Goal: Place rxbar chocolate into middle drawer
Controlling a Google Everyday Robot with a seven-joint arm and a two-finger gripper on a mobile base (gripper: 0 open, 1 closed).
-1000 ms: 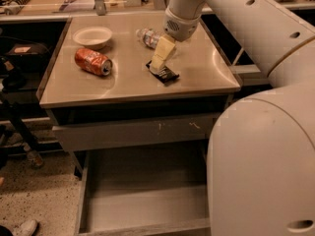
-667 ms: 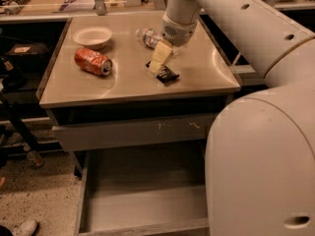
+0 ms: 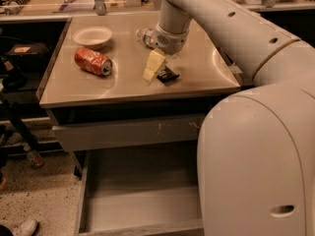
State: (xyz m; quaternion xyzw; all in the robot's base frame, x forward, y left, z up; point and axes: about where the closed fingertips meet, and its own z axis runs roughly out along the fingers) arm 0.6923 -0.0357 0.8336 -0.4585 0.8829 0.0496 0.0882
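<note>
The rxbar chocolate [image 3: 167, 75] is a small flat black bar lying on the grey table top [image 3: 197, 73], right of centre. My gripper [image 3: 152, 68], pale yellow, hangs from the white arm and reaches down to the table just left of the bar, touching or nearly touching its left end. The middle drawer [image 3: 138, 200] is pulled open below the table, a wide grey tray with low walls and nothing in it. My arm's large white body hides the drawer's right part.
A crushed red can [image 3: 93, 61] lies left of the gripper. A white bowl [image 3: 92, 36] stands behind it. A clear plastic bottle [image 3: 146, 36] lies behind the wrist. A taller grey drawer front [image 3: 128, 132] with pale scratches sits shut above the open drawer.
My gripper has come down and shifted slightly left, from above the bar to the table beside its left end. The bar has stayed where it was.
</note>
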